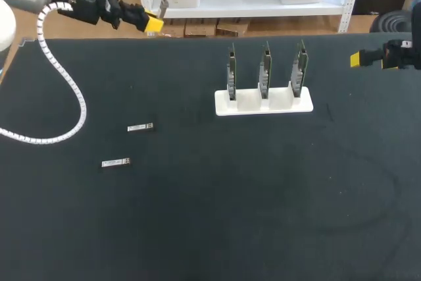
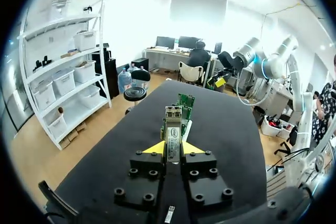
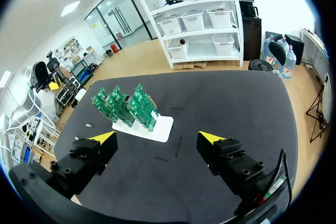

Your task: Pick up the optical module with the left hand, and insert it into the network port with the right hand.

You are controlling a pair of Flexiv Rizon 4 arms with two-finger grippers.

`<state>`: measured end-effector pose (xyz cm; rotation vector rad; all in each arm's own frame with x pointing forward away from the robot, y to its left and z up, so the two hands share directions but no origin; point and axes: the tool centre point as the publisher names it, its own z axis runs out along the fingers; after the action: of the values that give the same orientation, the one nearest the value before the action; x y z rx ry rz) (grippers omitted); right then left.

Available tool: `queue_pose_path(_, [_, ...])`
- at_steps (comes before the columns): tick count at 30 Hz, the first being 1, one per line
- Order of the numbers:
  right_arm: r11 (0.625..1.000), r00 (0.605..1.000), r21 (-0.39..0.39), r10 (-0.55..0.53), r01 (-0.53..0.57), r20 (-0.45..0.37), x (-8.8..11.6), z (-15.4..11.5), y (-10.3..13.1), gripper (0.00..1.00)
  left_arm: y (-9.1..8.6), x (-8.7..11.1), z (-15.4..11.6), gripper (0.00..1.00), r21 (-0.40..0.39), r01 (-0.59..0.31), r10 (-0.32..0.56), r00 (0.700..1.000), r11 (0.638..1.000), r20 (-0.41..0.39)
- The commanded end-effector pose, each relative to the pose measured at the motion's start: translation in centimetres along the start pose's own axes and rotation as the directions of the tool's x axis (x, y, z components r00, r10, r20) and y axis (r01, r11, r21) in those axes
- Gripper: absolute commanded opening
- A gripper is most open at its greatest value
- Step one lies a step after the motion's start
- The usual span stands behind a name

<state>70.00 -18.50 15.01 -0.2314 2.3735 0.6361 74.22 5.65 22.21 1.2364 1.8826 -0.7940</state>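
My left claw (image 2: pixel 172 149) was pinching the optical module (image 2: pixel 172 129), my right claw (image 3: pixel 157 139) spread wide, so handoff and plugging into, probably, those boards (image 1: pixel 265 74) weren't done yet.

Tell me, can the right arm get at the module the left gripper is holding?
Probably, but not from here. The optical module sticks out past the tips of the left gripper, and the right gripper is open and empty, yet it sits across the table, beyond the board rack.

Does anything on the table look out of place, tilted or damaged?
Nothing stands out. The three circuit boards stand upright in the white stand, two optical modules lie flat on the table, and the left claw holds a third module straight.
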Motion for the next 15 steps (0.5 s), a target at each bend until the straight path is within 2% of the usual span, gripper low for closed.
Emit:
queue_pose_path(1, [1.000,1.000,0.000,0.000,0.000,0.000,0.0,0.0,0.0,1.00,-0.5,0.4,-0.2,0.00,-0.011,-0.001,0.002,0.996,1.000,0.093])
queue_pose_path(7, [1.000,1.000,0.000,0.000,0.000,0.000,0.0,0.0,0.0,1.00,-0.6,0.6,-0.2,0.00,0.002,-0.021,0.021,0.994,1.000,0.104])
queue_pose_path(12, [1.000,1.000,0.000,0.000,0.000,0.000,0.0,0.0,0.0,1.00,-2.6,-1.4,1.2,0.00,0.099,-0.055,0.030,0.971,0.994,0.237])
queue_pose_path(15, [1.000,1.000,0.000,0.000,0.000,0.000,0.0,0.0,0.0,1.00,-3.9,-2.4,2.1,0.00,0.148,-0.073,0.029,0.959,0.986,0.281])
